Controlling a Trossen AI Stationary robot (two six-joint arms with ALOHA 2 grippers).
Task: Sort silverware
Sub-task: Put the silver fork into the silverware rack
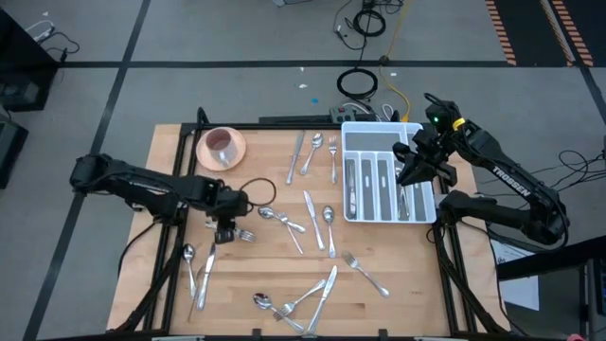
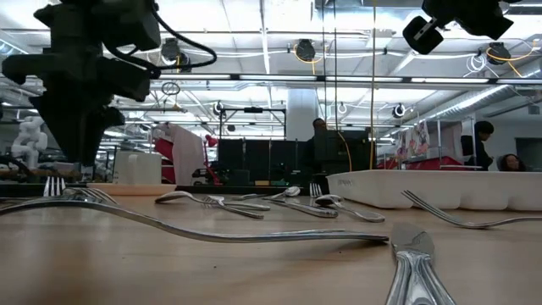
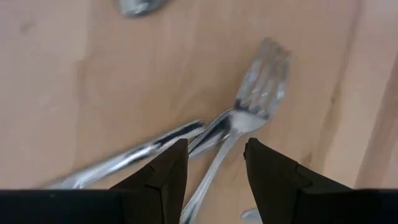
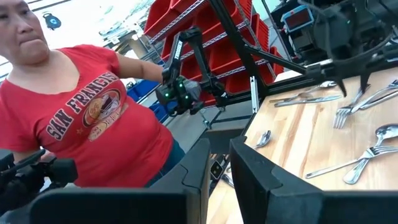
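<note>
The left gripper (image 3: 214, 171) (fingers apart) straddles a shiny silver-metal fork (image 3: 249, 115); the right gripper (image 1: 409, 170), nearly closed and empty, hovers over the white compartmented tray (image 1: 383, 131).

An overhead camera looks straight down on the whole wooden table (image 1: 284, 256), both arms and the surrounding floor. A second camera sits at tabletop height, looking level across the scattered silverware (image 2: 212, 229) into the room behind. The left wrist camera points down, close over a fork (image 3: 255, 106) on the wood, which the overhead view also shows (image 1: 241, 235). The right wrist camera looks out sideways across the table edge toward a person in a red shirt (image 4: 93, 118), taking in table and cutlery that the overhead view also covers.
</note>
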